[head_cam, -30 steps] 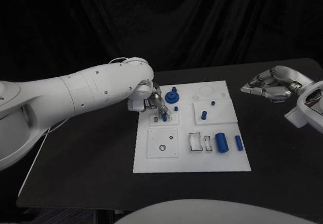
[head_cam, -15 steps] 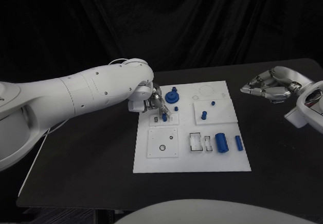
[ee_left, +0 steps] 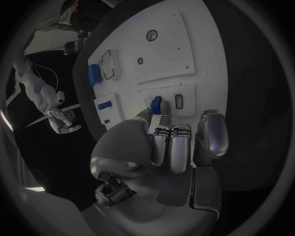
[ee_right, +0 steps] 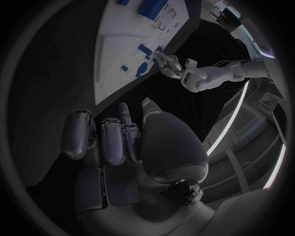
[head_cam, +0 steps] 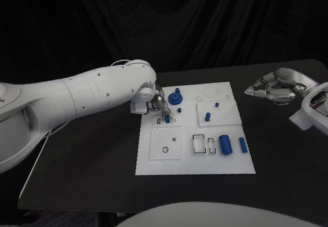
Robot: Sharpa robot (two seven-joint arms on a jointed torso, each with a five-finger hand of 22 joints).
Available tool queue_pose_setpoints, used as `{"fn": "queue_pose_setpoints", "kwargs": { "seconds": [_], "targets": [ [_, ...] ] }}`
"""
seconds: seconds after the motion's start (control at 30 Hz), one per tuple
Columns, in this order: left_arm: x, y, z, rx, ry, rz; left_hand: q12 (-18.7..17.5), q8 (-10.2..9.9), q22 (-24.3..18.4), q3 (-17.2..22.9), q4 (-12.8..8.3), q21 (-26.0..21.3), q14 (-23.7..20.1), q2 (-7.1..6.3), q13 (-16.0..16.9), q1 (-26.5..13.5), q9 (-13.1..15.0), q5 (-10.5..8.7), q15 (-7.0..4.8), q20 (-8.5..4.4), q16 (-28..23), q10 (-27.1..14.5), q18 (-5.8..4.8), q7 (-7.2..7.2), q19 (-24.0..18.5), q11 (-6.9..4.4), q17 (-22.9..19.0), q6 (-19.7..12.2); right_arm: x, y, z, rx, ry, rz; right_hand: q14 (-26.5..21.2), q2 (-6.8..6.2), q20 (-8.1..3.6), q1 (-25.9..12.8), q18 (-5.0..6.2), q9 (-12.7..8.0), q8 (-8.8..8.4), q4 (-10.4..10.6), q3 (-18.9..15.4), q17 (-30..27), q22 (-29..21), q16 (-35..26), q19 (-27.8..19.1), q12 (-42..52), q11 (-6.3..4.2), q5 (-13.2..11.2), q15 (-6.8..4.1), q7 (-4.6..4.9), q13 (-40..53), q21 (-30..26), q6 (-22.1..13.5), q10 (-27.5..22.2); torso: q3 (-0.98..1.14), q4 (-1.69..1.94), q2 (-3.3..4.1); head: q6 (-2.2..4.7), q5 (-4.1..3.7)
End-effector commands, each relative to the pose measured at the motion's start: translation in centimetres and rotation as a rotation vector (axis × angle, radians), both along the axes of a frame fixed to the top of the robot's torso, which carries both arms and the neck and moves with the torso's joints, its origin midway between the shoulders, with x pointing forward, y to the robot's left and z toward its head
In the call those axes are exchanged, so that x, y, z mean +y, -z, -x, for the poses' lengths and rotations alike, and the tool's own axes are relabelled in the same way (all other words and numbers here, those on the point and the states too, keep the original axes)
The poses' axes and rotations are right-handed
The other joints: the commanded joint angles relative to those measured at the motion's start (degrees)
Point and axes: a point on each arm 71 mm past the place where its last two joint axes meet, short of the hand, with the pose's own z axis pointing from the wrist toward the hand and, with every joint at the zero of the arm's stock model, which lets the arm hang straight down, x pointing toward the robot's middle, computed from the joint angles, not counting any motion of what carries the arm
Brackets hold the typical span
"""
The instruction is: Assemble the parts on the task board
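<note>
The white task board lies in the middle of the black table. My left hand hangs over its far left part, fingertips down on a small blue part that stands on a small oblong plate beside a dark slot. In the left wrist view the thumb and a finger meet at this blue part next to the slot. A blue gear sits just beyond the hand. My right hand is off the board to its right, fingers curled in, holding nothing.
Two short blue pegs stand on the board's right-hand square plate. A thick blue cylinder and a thinner one lie near the front right. A ring outline marks the front left plate. Bare black table surrounds the board.
</note>
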Motion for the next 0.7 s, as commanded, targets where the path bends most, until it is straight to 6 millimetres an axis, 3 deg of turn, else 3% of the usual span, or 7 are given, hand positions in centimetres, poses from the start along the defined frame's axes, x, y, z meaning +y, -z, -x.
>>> {"fn": "queue_pose_setpoints", "kwargs": {
  "seconds": [0.03, 0.1, 0.23, 0.4, 0.63, 0.7],
  "targets": [
    [-0.12, 0.23, 0.21, 0.018, 0.011, 0.002, 0.2, -0.19, 1.4, -0.07, 0.34, -0.32, 5.95, -0.05, 15.08, -0.44, -0.08, -0.28, 0.16, 0.1, -0.07, 5.97, 0.84, 0.11, -0.11, 0.2, 15.09, 0.23, -0.07, 0.28, 0.03, 0.023, 0.007, 0.008, 2.84, 0.27, 0.0, 0.25, 0.87, -0.07, -0.24, -0.29, -0.05, 5.13, 3.38, -0.11, -0.47, -0.35, 0.08, 0.35, -0.03, 0.04, 5.84, -0.19, 0.29, -0.45, 0.01, 0.02, -0.02, 0.0, -0.04],
    [-0.12, 0.25, 0.21, 0.018, 0.011, 0.002, 0.2, -0.22, 1.45, 0.12, 0.27, -0.31, 5.95, 0.06, 15.08, -0.43, -0.09, -0.09, 0.16, 0.11, -0.07, 5.97, 0.83, 0.04, -0.07, 0.17, 15.09, 0.35, -0.09, 0.3, 0.04, 0.025, 0.008, 0.009, 2.84, 0.27, 0.0, 0.25, 0.87, -0.07, -0.24, -0.29, -0.05, 5.13, 3.38, -0.11, -0.47, -0.35, 0.08, 0.35, -0.03, 0.04, 5.84, -0.19, 0.29, -0.45, 0.01, 0.02, 0.0, 0.0, -0.03],
    [-0.12, 0.26, 0.2, 0.016, 0.01, 0.004, 0.2, -0.48, 1.57, 1.88, -1.13, -0.42, 5.95, -0.08, 15.08, 0.44, -0.11, 3.51, -0.03, -0.03, -0.07, 5.97, 0.85, -0.26, -0.01, -0.07, 15.09, 0.72, -0.11, 0.31, 0.04, 0.026, 0.008, 0.01, 2.84, 0.27, 0.0, 0.25, 0.87, -0.07, -0.24, -0.29, -0.05, 5.13, 3.38, -0.11, -0.47, -0.35, 0.08, 0.35, -0.03, 0.04, 5.84, -0.19, 0.29, -0.45, 0.0, 0.03, 0.02, 0.0, -0.02],
    [-0.13, 0.26, 0.19, 0.014, 0.01, 0.008, 0.2, -0.73, 1.66, 4.4, -2.74, -0.59, 5.95, -0.58, 15.08, 1.09, -0.06, 6.56, -0.2, -0.2, -0.07, 5.97, 0.86, -0.47, 0.0, -0.26, 15.09, 0.9, -0.13, 0.34, 0.04, 0.03, 0.009, 0.011, 2.84, 0.27, 0.0, 0.25, 0.87, -0.07, -0.24, -0.29, -0.05, 5.13, 3.38, -0.11, -0.47, -0.35, 0.08, 0.35, -0.03, 0.04, 5.84, -0.19, 0.29, -0.45, -0.02, 0.02, 0.02, 0.0, 0.06],
    [-0.14, 0.29, 0.21, 0.013, 0.012, 0.013, 0.2, -0.89, 1.97, 7.96, -4.41, -0.54, 5.95, -1.57, 15.08, 0.76, 0.11, 8.56, -0.33, -0.34, -0.07, 5.97, 0.8, -0.55, 0.19, -0.4, 15.09, 1.13, -0.13, 0.39, 0.05, 0.037, 0.009, 0.014, 2.81, 0.29, 0.0, 0.25, 0.9, -0.08, -0.24, -0.27, -0.04, 5.05, 3.3, -0.2, -0.54, -0.38, 0.09, 0.41, -0.02, 0.04, 5.8, -0.35, 0.32, -0.49, -0.02, 0.02, 0.03, 0.0, 0.18],
    [-0.13, 0.3, 0.22, 0.012, 0.013, 0.016, 0.2, -0.9, 2.19, 11.07, -5.55, -0.56, 5.95, -2.49, 15.08, -0.22, 0.41, 9.53, -0.33, -0.43, -0.07, 5.97, 0.78, -0.61, 0.3, -0.45, 15.09, 1.35, -0.13, 0.41, 0.06, 0.039, 0.009, 0.014, 2.78, 0.35, 0.0, 0.29, 0.92, -0.08, -0.23, -0.26, 0.0, 5.0, 3.26, -0.27, -0.57, -0.38, 0.09, 0.49, -0.01, 0.03, 5.81, -0.43, 0.36, -0.49, -0.03, 0.03, 0.03, 0.0, 0.18]
  ]
}}
